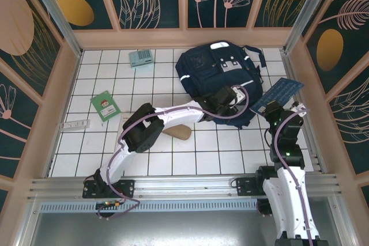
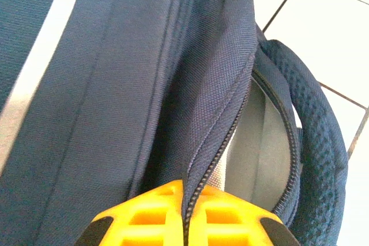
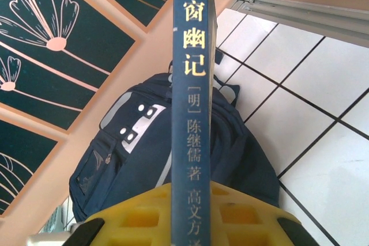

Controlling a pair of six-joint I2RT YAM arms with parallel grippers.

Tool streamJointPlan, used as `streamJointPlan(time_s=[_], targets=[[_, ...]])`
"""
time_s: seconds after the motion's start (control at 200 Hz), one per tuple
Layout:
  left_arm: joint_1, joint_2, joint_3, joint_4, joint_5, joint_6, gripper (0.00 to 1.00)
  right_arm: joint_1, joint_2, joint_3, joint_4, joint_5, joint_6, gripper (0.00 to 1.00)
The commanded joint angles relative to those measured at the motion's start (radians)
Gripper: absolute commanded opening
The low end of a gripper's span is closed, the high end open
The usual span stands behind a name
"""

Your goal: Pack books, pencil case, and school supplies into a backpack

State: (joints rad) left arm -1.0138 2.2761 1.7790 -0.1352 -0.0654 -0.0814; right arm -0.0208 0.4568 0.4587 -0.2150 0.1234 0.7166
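Backpack (image 1: 222,76): lies on the white tiles at far centre-right, close to the back wall. Navy woven fabric, white reflective stripes, front pocket with white tabs carrying dark studs, mesh-padded strap along the edge. The main zip is parted on the near side, and the left wrist view shows grey lining inside the gap.

Left gripper (image 2: 185,214): yellow fingers are pinched tight on the zip edge of that opening, with fabric clamped between them.

Right gripper (image 3: 190,217): closed on the blue book (image 3: 193,84), just right of the backpack. The spine runs up the middle of its wrist view. Spine text, gold on blue: "小窗幽记", then "[明] 陈继儒 著", then "高文方". The rest is cut off at the fingers.

Others on the tiles:
- teal calculator (image 1: 140,57): left of the backpack, by the back wall
- green book (image 1: 105,105): further left, cover print too small to read
- white packet (image 1: 75,125): near the left edge
- tan pencil case (image 1: 177,132): partly under the left arm
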Motion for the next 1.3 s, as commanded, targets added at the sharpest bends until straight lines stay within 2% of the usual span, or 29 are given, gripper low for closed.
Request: streamJointPlan(time_s=[0.0,0.15,0.315,0.536,0.721,0.851,1.061,1.176,1.291], targets=[[0.006,-0.095,0.073,0.047,-0.157,-0.065,0.00,-0.009,-0.032,-0.010,-0.014,0.054,0.023,0.00],[0.011,-0.098,0.200,-0.007,-0.286,-0.113,0.00,-0.010,-0.019,-0.039,0.031,-0.007,0.030,0.00],[0.020,-0.096,0.302,-0.021,-0.370,-0.136,0.00,-0.010,0.026,-0.078,0.130,-0.103,0.064,0.00],[0.023,-0.105,0.329,-0.014,-0.332,-0.145,0.00,-0.010,0.143,-0.147,0.438,-0.269,0.131,0.00],[0.024,-0.117,0.319,-0.006,-0.300,-0.148,0.00,-0.006,0.385,-0.170,0.773,-0.360,0.239,0.00],[0.023,-0.124,0.319,0.002,-0.278,-0.145,0.00,0.014,0.547,-0.158,0.945,-0.358,0.287,0.00],[0.024,-0.142,0.309,0.014,-0.241,-0.140,0.00,0.052,0.762,-0.087,1.084,-0.320,0.319,0.00],[0.023,-0.156,0.292,0.023,-0.223,-0.135,0.00,0.099,0.855,-0.066,1.168,-0.235,0.335,0.00],[0.023,-0.171,0.278,0.023,-0.205,-0.128,0.00,0.117,0.956,-0.028,1.284,-0.218,0.372,0.00]])
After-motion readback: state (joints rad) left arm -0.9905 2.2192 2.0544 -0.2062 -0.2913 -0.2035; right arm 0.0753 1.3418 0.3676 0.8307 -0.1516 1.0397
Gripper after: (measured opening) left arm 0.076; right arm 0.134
